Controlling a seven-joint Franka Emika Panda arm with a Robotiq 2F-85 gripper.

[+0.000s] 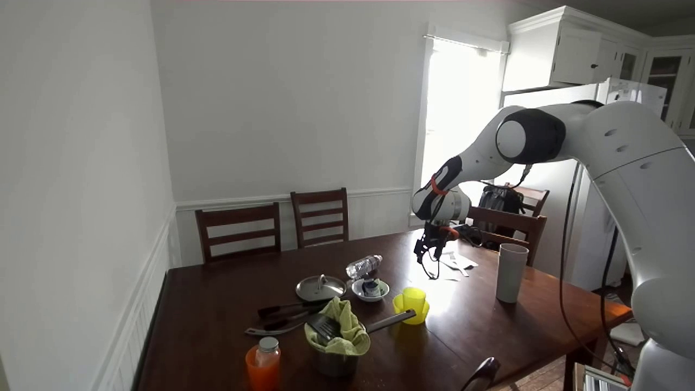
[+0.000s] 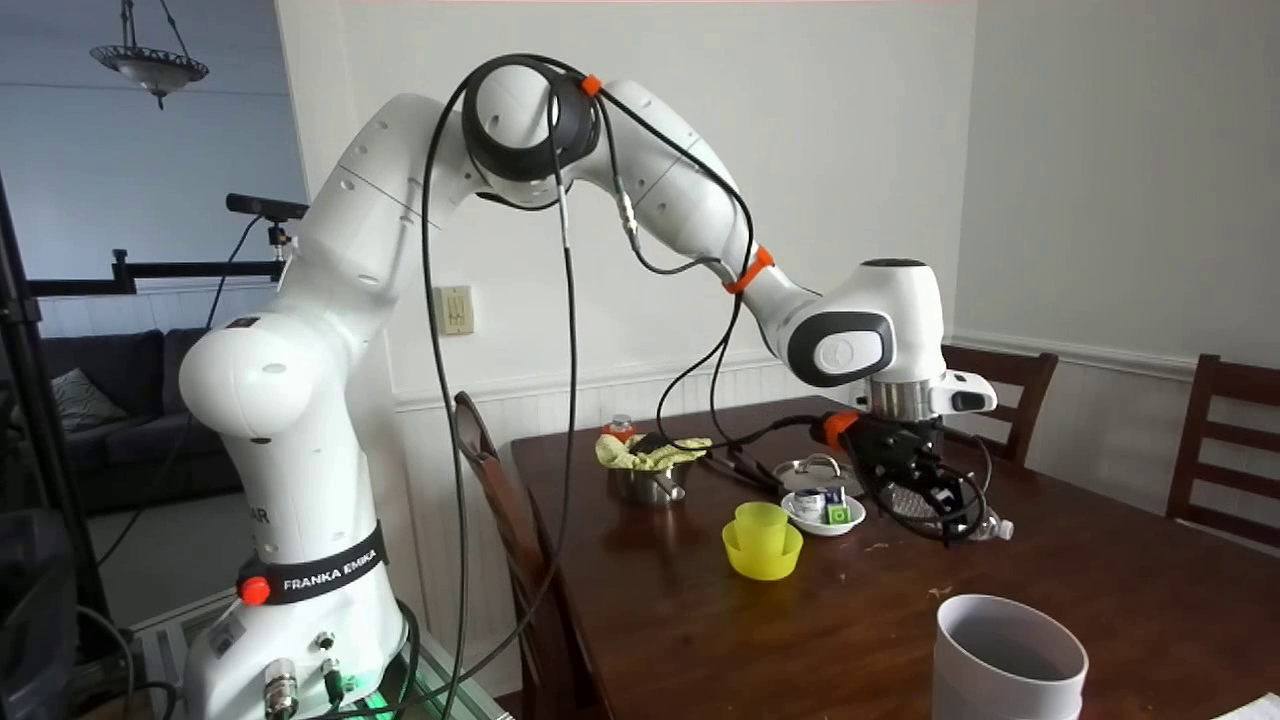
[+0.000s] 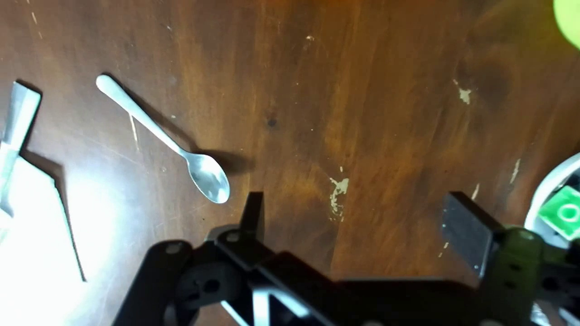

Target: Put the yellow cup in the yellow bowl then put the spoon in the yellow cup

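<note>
The yellow cup (image 1: 414, 297) stands upright in the yellow bowl (image 1: 417, 318) on the table. The cup (image 2: 761, 527) and bowl (image 2: 762, 563) also show in an exterior view. A bright yellow-green edge (image 3: 569, 20), cup or bowl, I cannot tell which, shows at the wrist view's top right corner. The metal spoon (image 3: 208, 175) lies on the table, left of and beyond my left fingertip in the wrist view. I cannot make it out in the exterior views. My gripper (image 3: 355, 213) is open and empty above the table; it shows in both exterior views (image 1: 429, 255) (image 2: 945, 505).
A white bowl (image 2: 832, 526) with small boxes stands near the yellow bowl. A clear bottle (image 1: 364, 266) lies behind it. A pot (image 1: 335, 364) with green cloth has its handle toward the yellow bowl. A tall grey tumbler (image 1: 511, 274) and white papers (image 3: 36, 253) are on the table.
</note>
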